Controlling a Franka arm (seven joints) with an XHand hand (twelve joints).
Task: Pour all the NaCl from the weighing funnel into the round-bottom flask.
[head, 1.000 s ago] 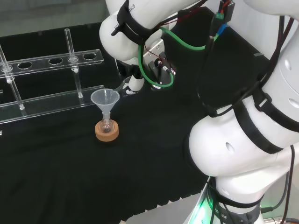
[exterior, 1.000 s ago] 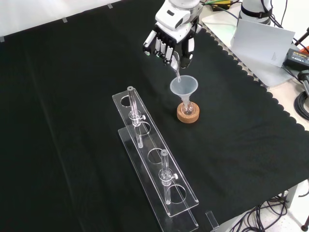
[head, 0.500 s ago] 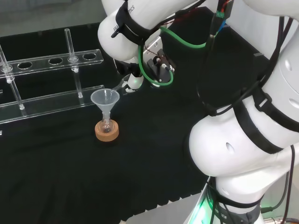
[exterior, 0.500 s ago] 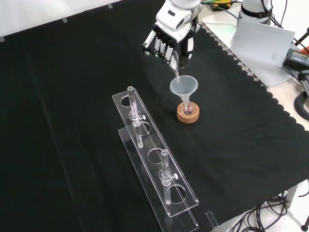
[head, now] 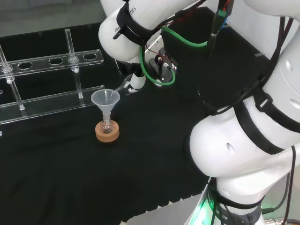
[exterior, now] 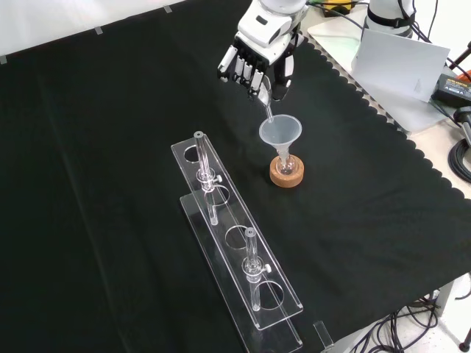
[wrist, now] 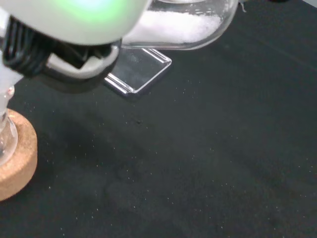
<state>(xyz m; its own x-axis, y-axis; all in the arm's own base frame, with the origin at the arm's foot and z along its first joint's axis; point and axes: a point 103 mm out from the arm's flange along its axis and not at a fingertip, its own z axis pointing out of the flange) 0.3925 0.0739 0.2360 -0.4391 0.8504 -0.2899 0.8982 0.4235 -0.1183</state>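
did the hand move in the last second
Barely. In the front view the hand sits at about the same height as before, judged against the funnel on the flask, which stayed put.

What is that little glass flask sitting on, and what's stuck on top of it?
The flask sits on a cork ring on the black cloth. A clear funnel stands in its neck. The glass hides whether any salt is inside.

Robot hand (exterior: 259,68) above funnel (exterior: 280,132)

flask (exterior: 286,166) on cork ring (exterior: 286,175)
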